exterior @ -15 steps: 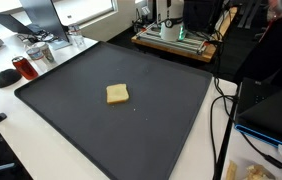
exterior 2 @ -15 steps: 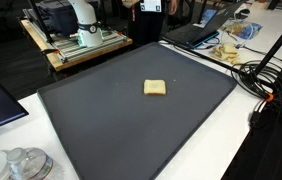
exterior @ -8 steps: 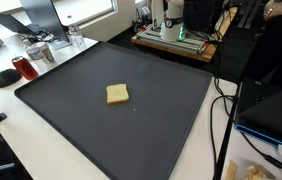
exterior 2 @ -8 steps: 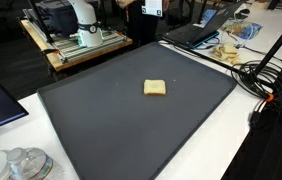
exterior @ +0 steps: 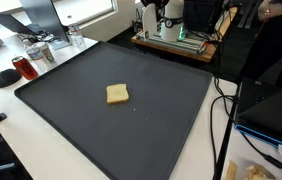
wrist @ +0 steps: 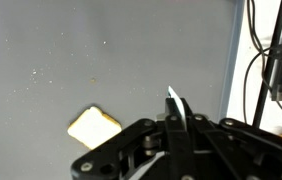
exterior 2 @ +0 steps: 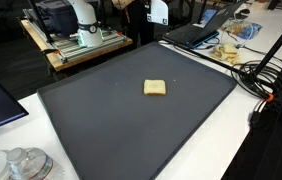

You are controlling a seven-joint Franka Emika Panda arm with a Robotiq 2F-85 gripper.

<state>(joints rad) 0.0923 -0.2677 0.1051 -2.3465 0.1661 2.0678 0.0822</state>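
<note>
A slice of toast (exterior: 117,94) lies flat near the middle of a large dark grey mat (exterior: 166,125); it shows in both exterior views (exterior 2: 155,88). My gripper (exterior: 149,9) hangs high over the mat's far edge, well away from the toast, and also shows at the top of an exterior view (exterior 2: 157,11). In the wrist view the fingers (wrist: 173,100) are pressed together with a thin, pale blade-like thing between them, and the toast (wrist: 93,127) lies on the mat (wrist: 71,50) below and to the left of the fingertips.
A wooden stand with the robot base (exterior 2: 79,40) sits behind the mat. Cables (exterior 2: 269,72), a laptop (exterior 2: 196,31) and a bag of bread (exterior 2: 226,47) lie along one side. A red drink can and glassware (exterior 2: 21,163) stand at the other.
My gripper has come into view at the top edge of both exterior views, moving in over the mat's far edge. The toast has not moved.
</note>
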